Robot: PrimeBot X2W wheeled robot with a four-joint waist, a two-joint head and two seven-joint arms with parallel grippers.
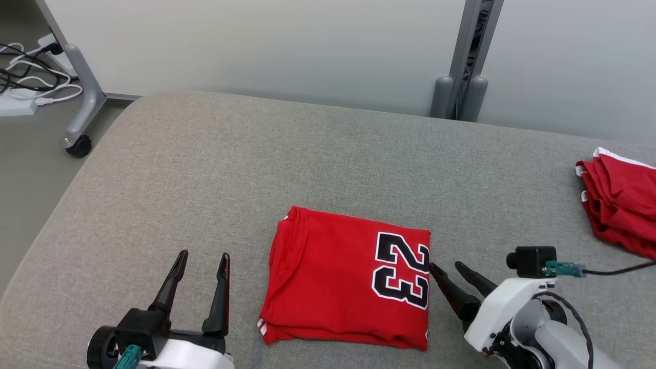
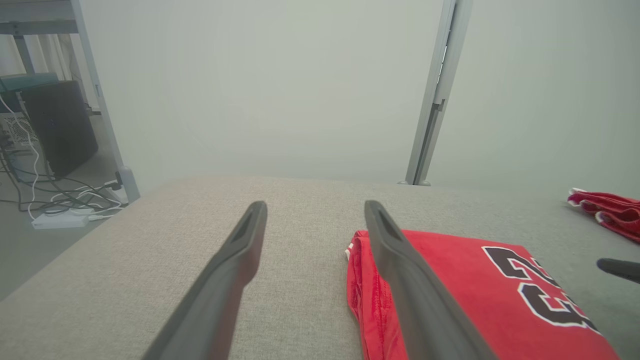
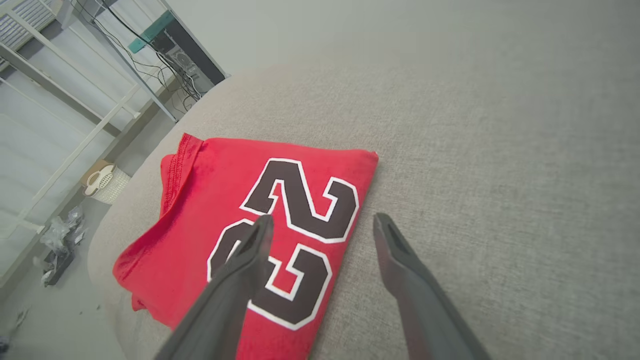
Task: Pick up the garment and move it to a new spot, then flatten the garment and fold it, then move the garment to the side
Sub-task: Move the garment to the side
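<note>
Garment (image 1: pixel 348 287): red knit jersey folded into a rectangle, black white-edged "23"; lay mid-front on the surface, between the grippers.
Surface (image 1: pixel 205 169): grey coarse-woven padding with a rounded corner.
Right gripper (image 1: pixel 445 265): fingers stood wide apart, empty, one tip at the numbered edge.
Left gripper (image 1: pixel 204 254): wide apart, empty, just beside the garment.
Head view: showed a second red garment (image 1: pixel 620 205), white-trimmed and bunched, far right.
Right wrist view: showed a stitched hem (image 3: pixel 180 165).

The garment (image 1: pixel 338 277) is soft, matt red cloth; the cushion (image 1: pixel 205 169) under it is coarse grey weave; the fingers (image 1: pixel 220 292) are matt dark plastic.
</note>
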